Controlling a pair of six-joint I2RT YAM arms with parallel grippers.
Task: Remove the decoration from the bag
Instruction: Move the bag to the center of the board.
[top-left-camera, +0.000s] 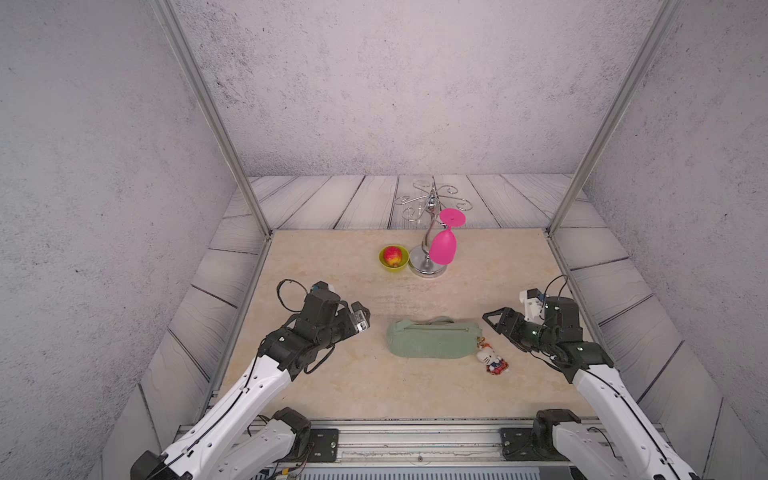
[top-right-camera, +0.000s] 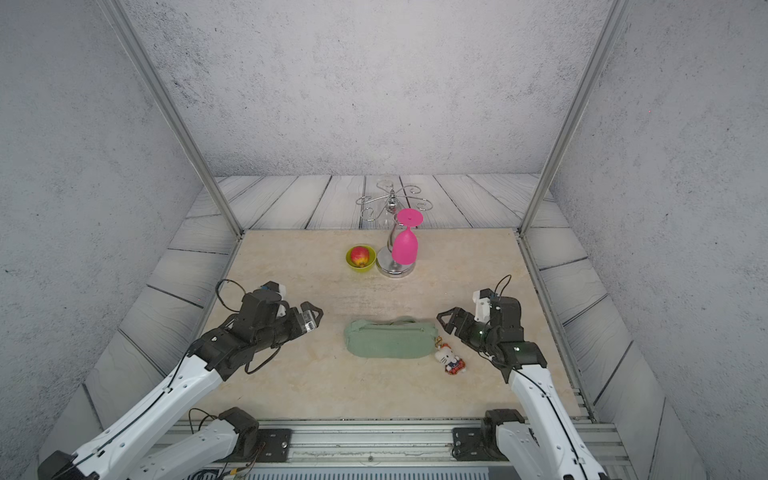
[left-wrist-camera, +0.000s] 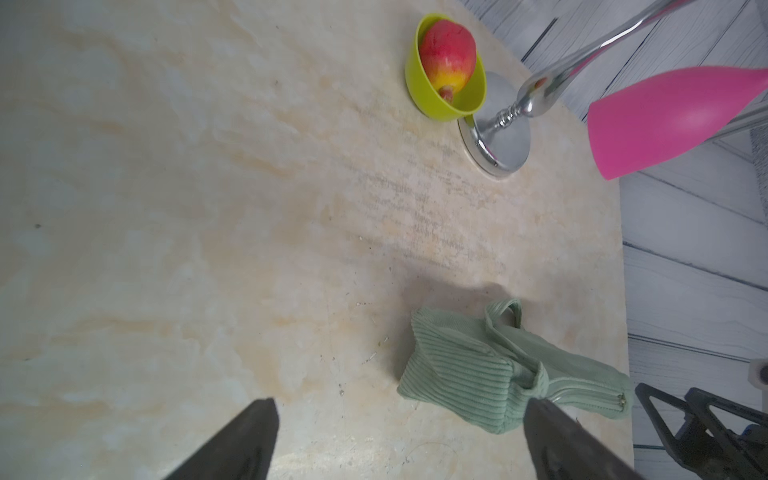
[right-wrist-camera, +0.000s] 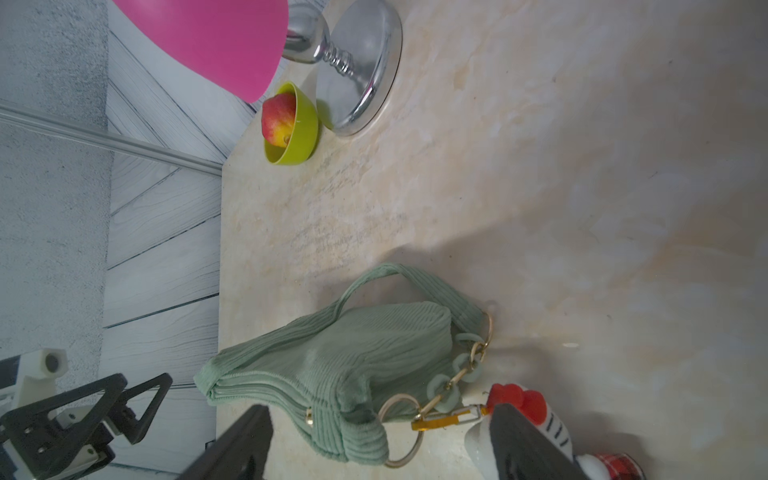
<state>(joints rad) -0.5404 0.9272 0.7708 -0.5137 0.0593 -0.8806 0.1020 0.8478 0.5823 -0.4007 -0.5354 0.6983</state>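
Decoration (top-left-camera: 492, 359): a white plush in a red-and-blue outfit, laid on the counter (top-left-camera: 332, 374) just beside the bag's end nearest the right arm, on the near side.
Clasp (right-wrist-camera: 444, 420): orange-gold, seen in the right wrist view at the end of the bag's chain (right-wrist-camera: 457, 379) of green and gold links.
Bag (top-left-camera: 432, 338): sage-green ribbed fabric, laid lengthwise across the middle of the counter between the two arms, zipper uppermost, strap on the far side.
Right gripper (top-left-camera: 498, 326): the jaws are spread wide and nothing is gripped. In its wrist view the bag's chained end and the clasp are framed between them, and part of the plush is hidden behind one finger.
Left gripper (top-left-camera: 363, 318): the jaws are spread wide with nothing between them, and it is placed near the bag's other end, apart from it.
Bowl (top-left-camera: 393, 267): lime-green, with a red-and-yellow fruit (top-left-camera: 392, 255) in it, set towards the far edge of the counter, just beside the stand's base.
Stand (top-left-camera: 428, 270): chrome, on a round base, with a pink glass (top-left-camera: 443, 249) hung upside down from it.
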